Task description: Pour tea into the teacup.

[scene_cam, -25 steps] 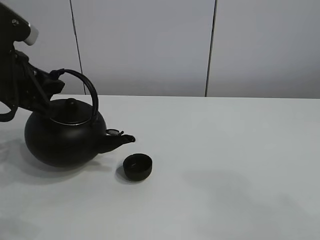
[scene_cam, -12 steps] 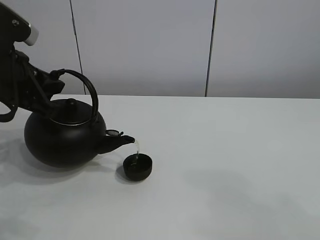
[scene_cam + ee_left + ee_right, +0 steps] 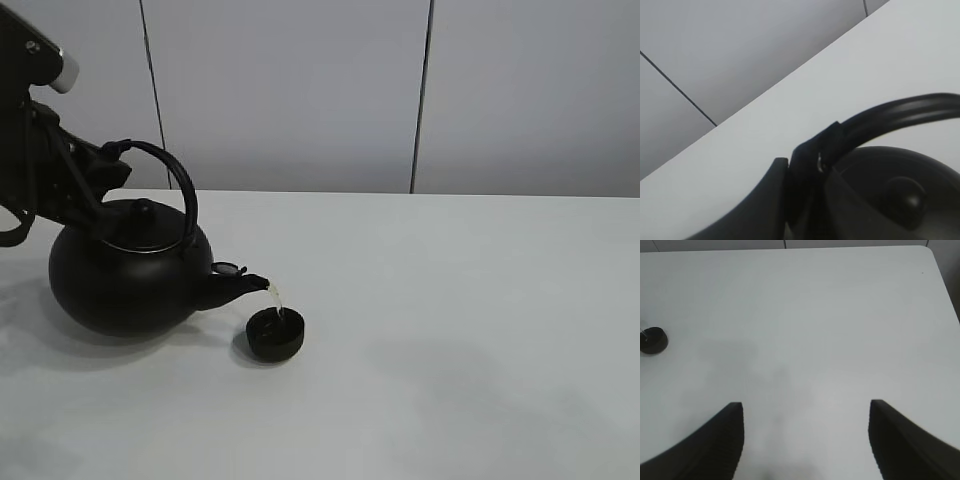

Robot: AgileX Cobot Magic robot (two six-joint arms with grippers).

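Since a second ago the kettle holds the same tilt, and tea still runs from its spout into the teacup — just beside the kettle on the table. On the arched handle the left gripper is clamped tight; the right gripper hangs spread wide — holding nothing.

White table (grey wall behind)

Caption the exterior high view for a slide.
Left claw tilts the black kettle by its handle, streaming tea into the teacup.
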